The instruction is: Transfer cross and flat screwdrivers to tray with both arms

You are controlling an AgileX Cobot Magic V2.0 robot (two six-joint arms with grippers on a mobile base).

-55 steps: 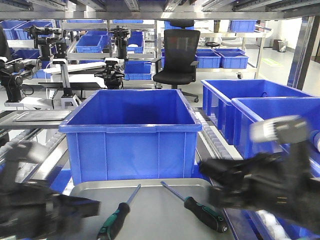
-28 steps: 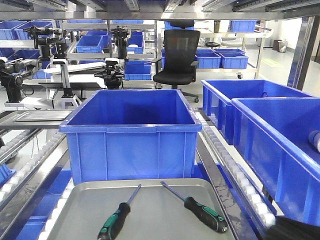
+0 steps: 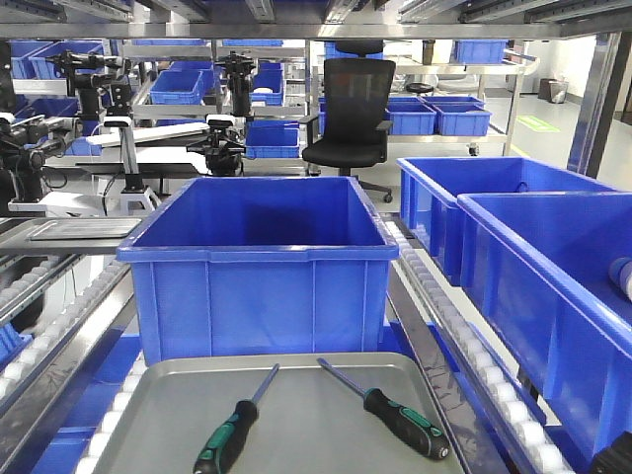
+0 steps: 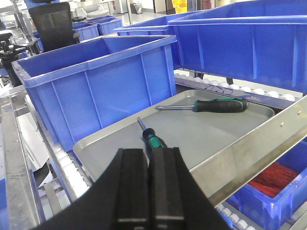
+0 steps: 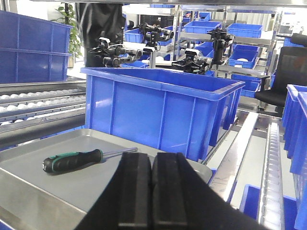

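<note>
The front view shows a big blue bin (image 3: 259, 262) standing right behind the grey tray (image 3: 296, 395). Two more blue bins (image 3: 523, 247) sit to the right, past a line of white rollers (image 3: 474, 365). A black office chair (image 3: 351, 109) is far back in the room, with shelves of small blue bins around it.

Both screwdrivers lie flat inside the tray. The left screwdriver (image 3: 232, 430) has its black and green handle near the front edge, and its thin dark shaft points up toward the big bin. The right screwdriver (image 3: 395, 413) lies beside it, a little apart, with its shaft tilted up and to the left. The two shafts lean toward each other but do not touch. I cannot tell which one is the cross kind.

From the left wrist view, the left gripper (image 4: 148, 187) is empty, its two black fingers pressed tight together. It hangs in front of the tray, and the shiny metal strip in view is the tray's near side.

From the right wrist view, the right gripper (image 5: 151, 191) is also closed up with nothing in it. One screwdriver shows in the tray ahead of it.
</note>
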